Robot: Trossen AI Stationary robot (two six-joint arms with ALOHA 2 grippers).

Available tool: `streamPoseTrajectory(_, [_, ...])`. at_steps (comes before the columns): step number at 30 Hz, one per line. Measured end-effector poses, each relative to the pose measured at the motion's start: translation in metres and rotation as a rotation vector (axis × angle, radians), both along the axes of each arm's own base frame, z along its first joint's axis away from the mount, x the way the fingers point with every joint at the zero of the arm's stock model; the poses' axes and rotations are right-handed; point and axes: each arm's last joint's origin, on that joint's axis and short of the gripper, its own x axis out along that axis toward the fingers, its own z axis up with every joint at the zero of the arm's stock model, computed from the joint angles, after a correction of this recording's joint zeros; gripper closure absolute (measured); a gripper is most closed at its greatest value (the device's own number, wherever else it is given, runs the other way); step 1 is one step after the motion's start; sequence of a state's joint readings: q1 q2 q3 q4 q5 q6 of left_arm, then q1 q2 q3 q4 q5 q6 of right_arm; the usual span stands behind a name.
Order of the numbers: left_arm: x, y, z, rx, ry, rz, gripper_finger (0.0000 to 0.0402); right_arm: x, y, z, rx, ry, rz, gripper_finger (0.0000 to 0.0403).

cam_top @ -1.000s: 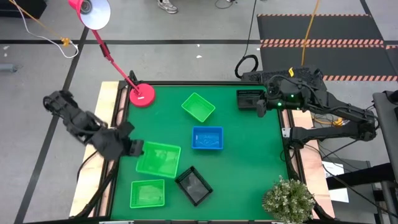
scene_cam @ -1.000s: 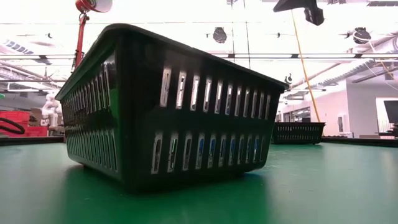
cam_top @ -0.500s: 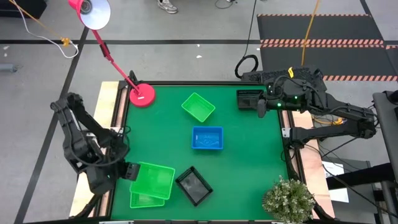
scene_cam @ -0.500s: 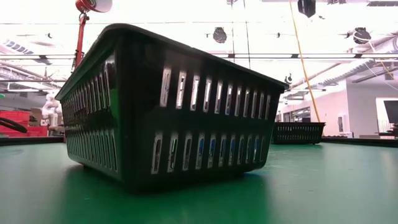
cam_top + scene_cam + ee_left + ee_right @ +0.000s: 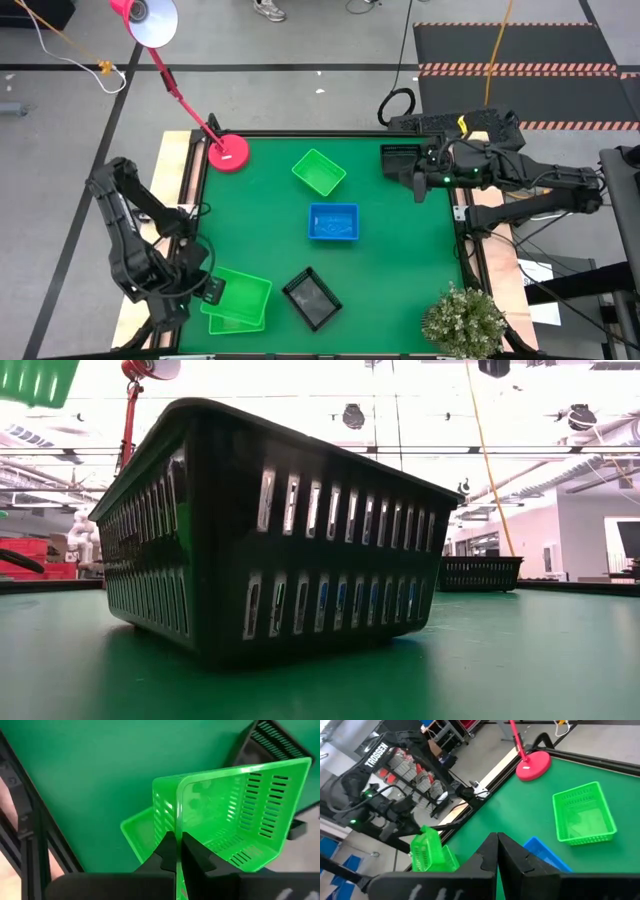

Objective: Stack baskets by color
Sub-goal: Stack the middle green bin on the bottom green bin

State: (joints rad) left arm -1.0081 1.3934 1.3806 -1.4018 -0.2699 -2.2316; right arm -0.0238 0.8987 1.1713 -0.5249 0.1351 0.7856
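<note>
Nearby, black basket (image 5: 312,298) seemingly just clears held green basket (image 5: 242,297)

Three green baskets (image 5: 319,172), one blue (image 5: 333,222), perhaps two black (image 5: 312,298).

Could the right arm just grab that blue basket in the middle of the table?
Probably yes. The right gripper is shut and empty, hovering near the black basket at the far right. The blue basket sits alone, nothing stacked on it, with open green table between them. The gripper would have to open first.
</note>
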Motion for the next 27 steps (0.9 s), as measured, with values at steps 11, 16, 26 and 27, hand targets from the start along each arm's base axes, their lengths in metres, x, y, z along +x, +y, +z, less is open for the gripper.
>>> streamPoseTrajectory(11, [-0.012,-0.014,-0.013,-0.012,-0.012,-0.071,0.0396,0.006,0.01,-0.002,0.017,0.01,0.052,0.0403])
streamPoseTrajectory(16, [-0.014,-0.02,-0.024,-0.057,-0.022,-0.087,0.0396,0.008,0.012,-0.004,0.017,0.019,0.059,0.0403])
streamPoseTrajectory(26, [0.004,-0.005,-0.027,-0.099,-0.136,0.002,0.0396,0.014,0.012,-0.003,0.014,-0.002,0.06,0.0403])
streamPoseTrajectory(27, [0.004,-0.001,-0.023,-0.09,-0.157,0.004,0.0396,0.014,0.012,-0.003,0.014,-0.003,0.06,0.0403])
